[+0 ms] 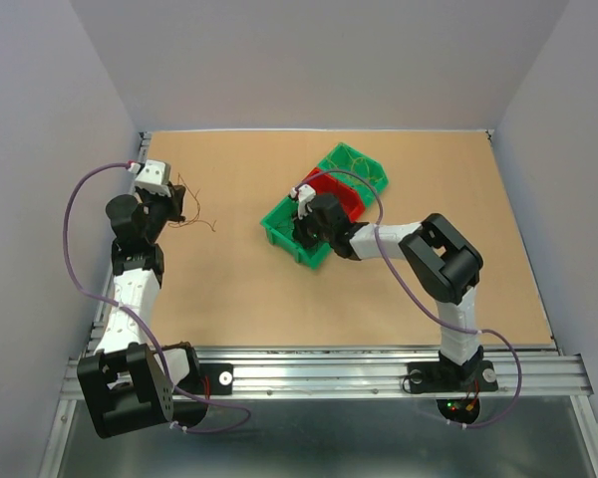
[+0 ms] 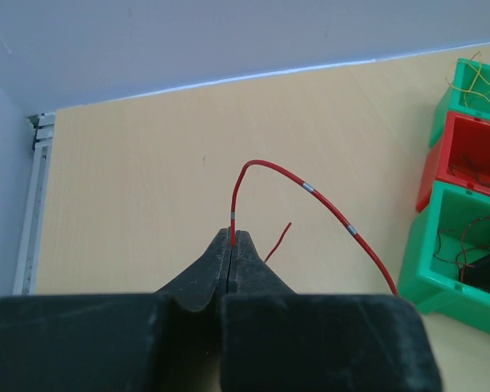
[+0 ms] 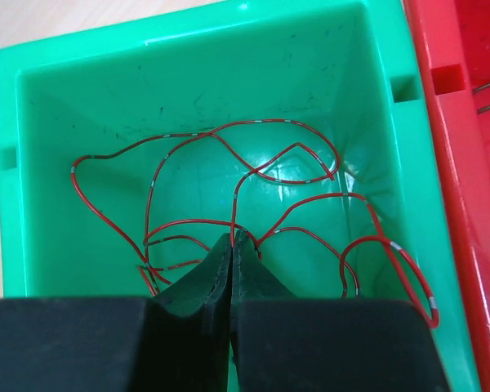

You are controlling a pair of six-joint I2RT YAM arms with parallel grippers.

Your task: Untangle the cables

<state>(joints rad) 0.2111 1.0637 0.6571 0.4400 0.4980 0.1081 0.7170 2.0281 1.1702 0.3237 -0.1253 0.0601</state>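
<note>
Closest to your left wrist lens, the left hand point(image 2: 232, 238) is pinched fully closed on a red cable point(image 2: 308, 187). It is hair-thin, marked with short grey bands, and arches up from the tips, then down to the right above the desk point(image 2: 147, 163). Your right hand point(image 3: 233, 238) sits inside the green bin point(image 3: 188, 41), beside the red bin point(image 3: 449, 122), with its tips closed on one strand of the cables point(image 3: 265, 122), a loose heap of red, grey-banded loops crossing on the bin's floor.
</note>
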